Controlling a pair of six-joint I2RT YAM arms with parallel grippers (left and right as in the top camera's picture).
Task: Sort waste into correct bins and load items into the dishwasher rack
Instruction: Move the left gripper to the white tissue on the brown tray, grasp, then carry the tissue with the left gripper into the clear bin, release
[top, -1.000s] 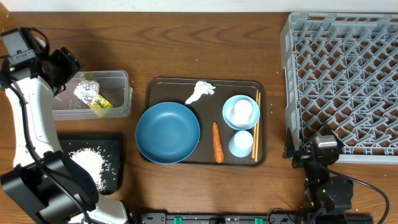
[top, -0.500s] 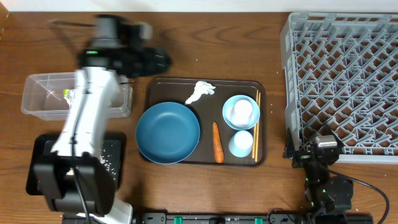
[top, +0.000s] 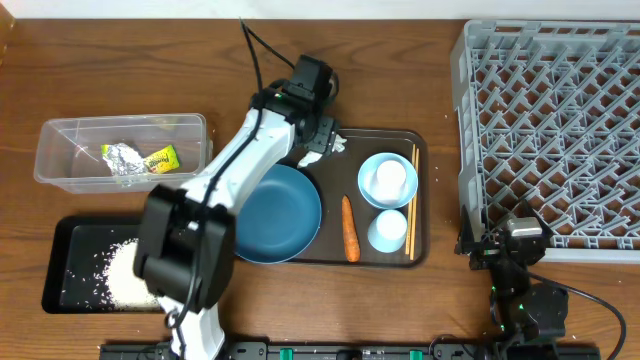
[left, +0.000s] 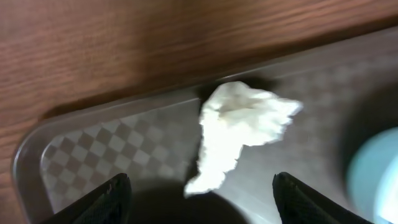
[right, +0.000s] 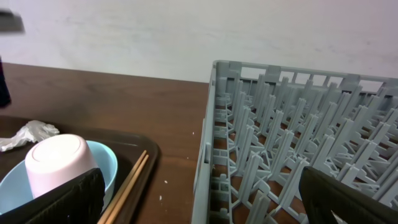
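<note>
- The left gripper (left: 200, 202) is spread wide and empty over the brown serving tray (left: 93, 162). Only its dark fingertips (left: 115, 196) show, cut off at the frame edge.
- The crumpled white paper (left: 239, 127) lies just ahead of the fingers, between them and untouched. From overhead the gripper partly hides it.
- The light-blue bowl (left: 376, 177) to the right is a blurred, cropped sliver.
- The right gripper (right: 205, 208) is wide open and empty, with the dishwasher rack (right: 298, 155) ahead to its right.

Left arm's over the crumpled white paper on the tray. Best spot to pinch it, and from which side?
Take the paper at its bulky lump nearest the rim of the tray, straight from above. It lies low, and its thin tail would likely slip. The open left gripper hangs roughly over that tail, so shift toward the lump first.
</note>
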